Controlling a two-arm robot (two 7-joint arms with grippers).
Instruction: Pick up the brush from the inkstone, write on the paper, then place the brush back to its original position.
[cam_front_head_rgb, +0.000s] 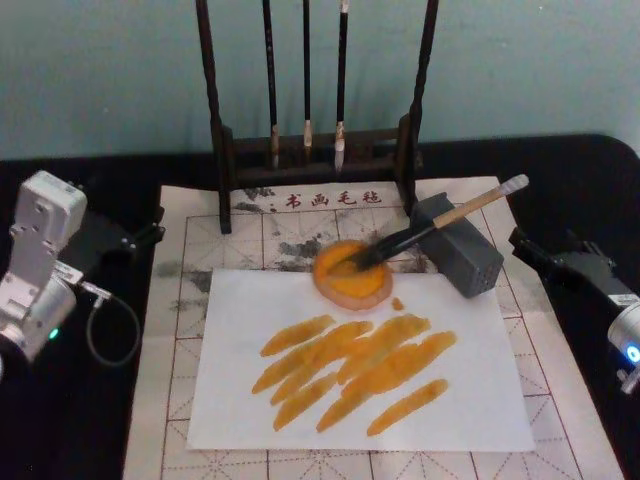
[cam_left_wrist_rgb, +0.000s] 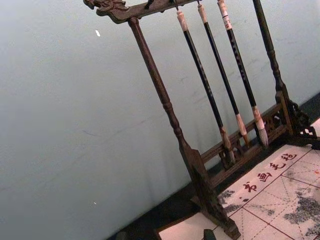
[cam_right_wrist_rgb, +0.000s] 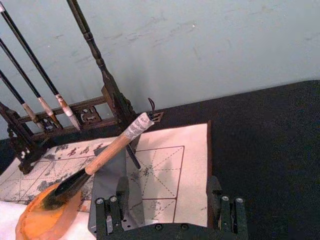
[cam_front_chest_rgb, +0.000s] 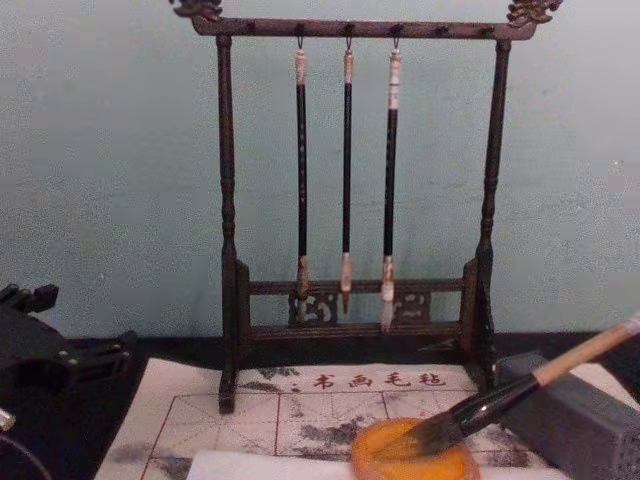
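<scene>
Red characters printed along the top edge of the felt mat (cam_front_head_rgb: 200, 300), just below centre frame under the dark wooden brush stand (cam_front_head_rgb: 315, 150), are the only writing we see; we cannot read them with certainty. The brush (cam_front_head_rgb: 430, 232) lies slanted right of centre, its pale handle propped on a grey block (cam_front_head_rgb: 460, 245), its dark tip resting in a round orange dish (cam_front_head_rgb: 352, 273). That dish sits on the upper edge of the paper (cam_front_head_rgb: 480, 400), which carries glossy orange strokes across its middle. The stand's top is cut off in the head view. The right gripper (cam_right_wrist_rgb: 167, 212), at the right edge, stands released, grasping nothing. The left gripper (cam_front_head_rgb: 130, 238) sits at the left edge; it is open and empty.
</scene>
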